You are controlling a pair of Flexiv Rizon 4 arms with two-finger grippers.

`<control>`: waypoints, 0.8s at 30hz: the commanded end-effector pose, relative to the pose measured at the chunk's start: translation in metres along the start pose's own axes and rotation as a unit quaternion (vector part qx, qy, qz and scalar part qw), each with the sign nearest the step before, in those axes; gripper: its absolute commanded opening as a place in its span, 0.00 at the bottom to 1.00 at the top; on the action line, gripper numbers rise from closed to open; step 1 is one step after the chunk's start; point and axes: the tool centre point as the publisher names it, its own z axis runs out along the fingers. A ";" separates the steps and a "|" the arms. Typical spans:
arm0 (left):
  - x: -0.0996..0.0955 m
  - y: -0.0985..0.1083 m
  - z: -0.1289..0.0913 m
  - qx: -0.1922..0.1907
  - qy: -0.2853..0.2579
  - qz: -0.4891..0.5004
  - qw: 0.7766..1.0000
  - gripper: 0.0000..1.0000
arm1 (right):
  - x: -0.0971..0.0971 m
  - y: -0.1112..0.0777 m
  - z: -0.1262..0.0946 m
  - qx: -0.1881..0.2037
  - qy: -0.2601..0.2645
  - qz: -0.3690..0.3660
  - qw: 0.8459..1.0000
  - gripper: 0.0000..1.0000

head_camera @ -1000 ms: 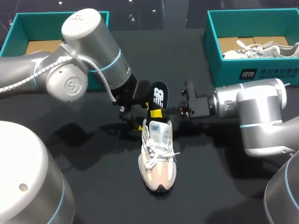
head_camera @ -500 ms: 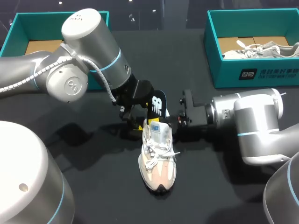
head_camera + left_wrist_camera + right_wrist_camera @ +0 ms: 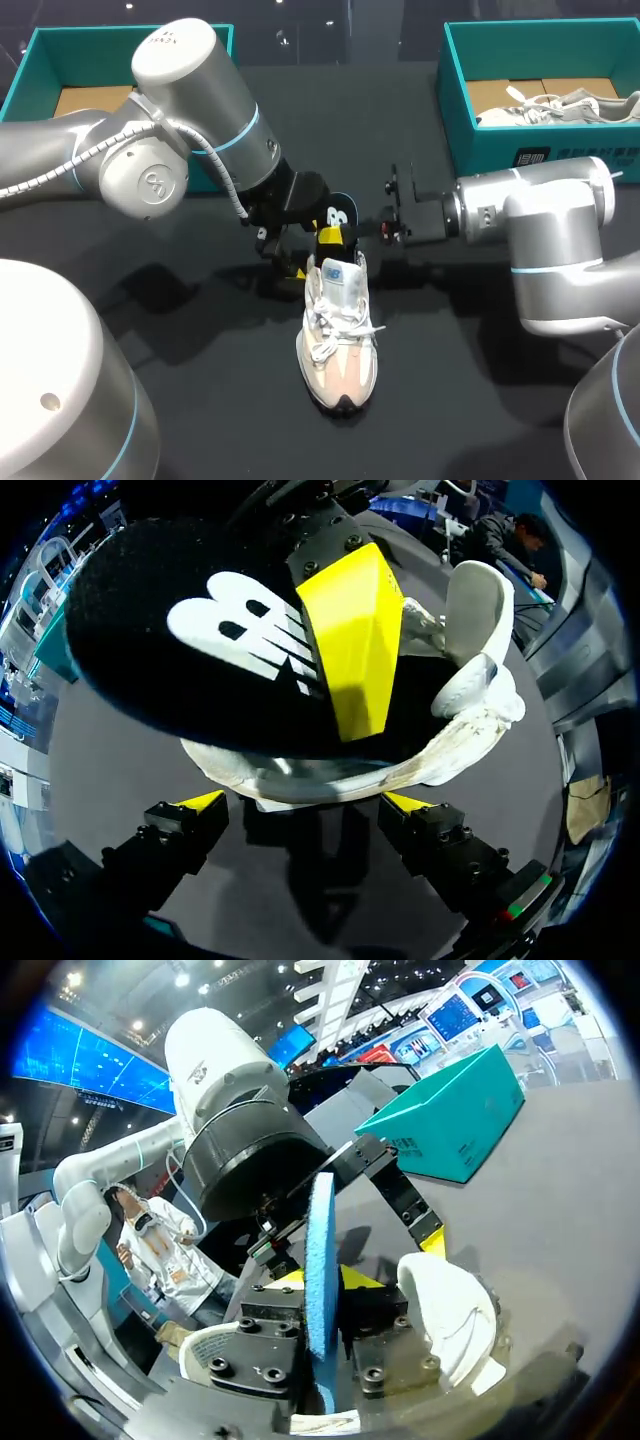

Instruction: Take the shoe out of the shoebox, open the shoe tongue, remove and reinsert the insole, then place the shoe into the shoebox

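Your right gripper (image 3: 322, 1280): jaws slightly open, closing on the black foam insole (image 3: 340, 212), which has a white logo on its upper face and a blue underside. One yellow fingertip (image 3: 350, 630) lies flat on the logo face. In the right wrist view you see the insole edge-on, standing between the two fingers.

Your left gripper (image 3: 298, 258): just beside the heel of the trainer, on your left of it. It is fully open and holding nothing.

Insole, position: upright and slightly tilted. Its lower end dips into the heel opening of the trainer and its upper end stands above the collar.

Trainer (image 3: 338, 345), white and pale pink, lace-up: upright on its sole on the black table (image 3: 180, 330), between your two arms. Its toe points toward you and its heel toward the far side.

Right-hand shoebox (image 3: 455, 130), teal cardboard: open, at the far right of the table, holding a pale grey shoe (image 3: 560, 103).

Left-hand shoebox (image 3: 25, 70), teal cardboard: open, at the far left. A brown insert (image 3: 90, 100) shows inside, partly hidden behind your left arm.
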 end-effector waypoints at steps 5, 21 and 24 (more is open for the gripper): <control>-0.001 -0.001 0.001 -0.002 0.000 0.000 1.000 1.00 | -0.013 -0.019 0.005 0.000 0.014 0.033 0.999 0.00; -0.001 -0.001 0.001 -0.002 0.000 0.000 1.000 1.00 | -0.001 -0.036 0.012 0.000 0.026 0.059 0.998 0.31; -0.001 -0.001 0.001 -0.002 0.000 0.000 1.000 1.00 | 0.003 -0.023 0.010 0.011 0.020 0.039 0.999 0.33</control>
